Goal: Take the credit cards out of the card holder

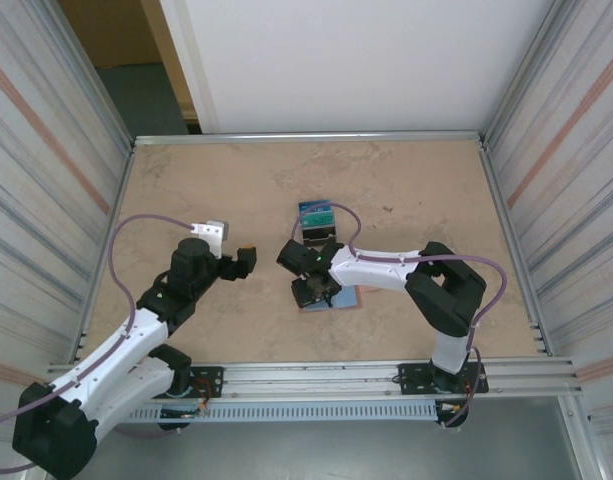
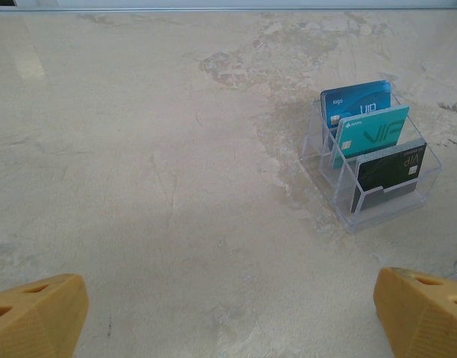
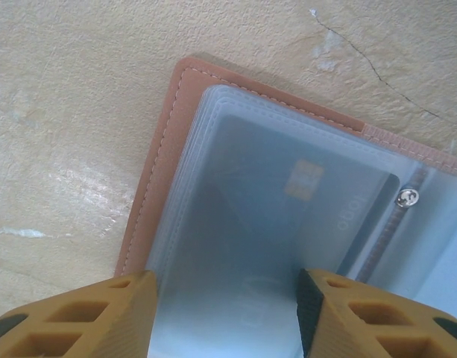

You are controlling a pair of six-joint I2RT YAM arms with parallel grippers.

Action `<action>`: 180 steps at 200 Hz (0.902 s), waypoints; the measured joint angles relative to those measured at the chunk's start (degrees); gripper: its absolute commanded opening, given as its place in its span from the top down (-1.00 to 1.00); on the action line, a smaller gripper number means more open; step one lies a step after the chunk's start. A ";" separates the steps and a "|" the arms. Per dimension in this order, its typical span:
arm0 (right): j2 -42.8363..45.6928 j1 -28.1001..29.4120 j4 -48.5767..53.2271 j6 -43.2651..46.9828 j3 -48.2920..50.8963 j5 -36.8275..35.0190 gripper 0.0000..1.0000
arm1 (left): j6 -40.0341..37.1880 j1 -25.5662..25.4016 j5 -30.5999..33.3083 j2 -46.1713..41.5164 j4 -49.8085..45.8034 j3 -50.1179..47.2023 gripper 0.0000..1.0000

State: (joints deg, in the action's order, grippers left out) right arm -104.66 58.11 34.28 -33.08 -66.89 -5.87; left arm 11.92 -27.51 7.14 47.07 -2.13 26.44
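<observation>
Top external view: the left tool (image 1: pixel 248 254) is hovering over bare tabletop (image 1: pixel 206 180) with its jaws standing wide and nothing between them. We are noting the right tool (image 1: pixel 316 290) bending down at mid-table, right on the card holder (image 1: pixel 352 297), whose salmon edge is peeking out beside it. Just behind that arm, a stand (image 1: pixel 318 222) is showing blue and teal cards.

Left wrist view: the left tool (image 2: pixel 228 306) is released, with its two orange fingertips (image 2: pixel 38 317) sitting at the lower corners and only marbled tabletop between them. We are seeing the stand (image 2: pixel 373 186) as clear plastic, well apart from the tool on the right. It is holding three cards upright in tiers: a blue card (image 2: pixel 358 104) at the back, a teal card (image 2: pixel 373 130) in the middle and a dark card (image 2: pixel 388 175) in front.

Right wrist view: the card holder (image 3: pixel 165 156) is lying open and flat on the tabletop, with its salmon border framing a stack of clear sleeves. We are making out a credit card (image 3: pixel 288 201) with a gold chip (image 3: pixel 306 179) inside the uppermost sleeve, and a metal stud (image 3: pixel 408 197) to its right. The right tool (image 3: pixel 224 298) is standing partly apart with its fingertips (image 3: pixel 79 313) right at the sleeves. We cannot tell whether it is clenching a sleeve or merely resting there.
</observation>
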 measured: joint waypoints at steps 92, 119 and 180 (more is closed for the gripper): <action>3.06 -3.30 -5.22 -1.25 4.55 4.63 0.46 | -0.70 -3.96 0.50 -0.39 -2.58 2.49 -0.98; 3.74 -3.82 -4.98 -1.22 5.14 3.98 0.54 | -1.88 -8.04 2.82 -0.07 -2.82 4.33 -0.97; 5.86 -3.82 -1.11 -1.60 5.53 -1.99 0.35 | -3.72 -12.39 6.69 4.98 -2.73 7.48 -0.97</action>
State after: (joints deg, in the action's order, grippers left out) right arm -98.80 54.28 33.17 -34.68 -61.36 -7.86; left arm 8.21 -39.90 13.82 52.05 -4.86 33.91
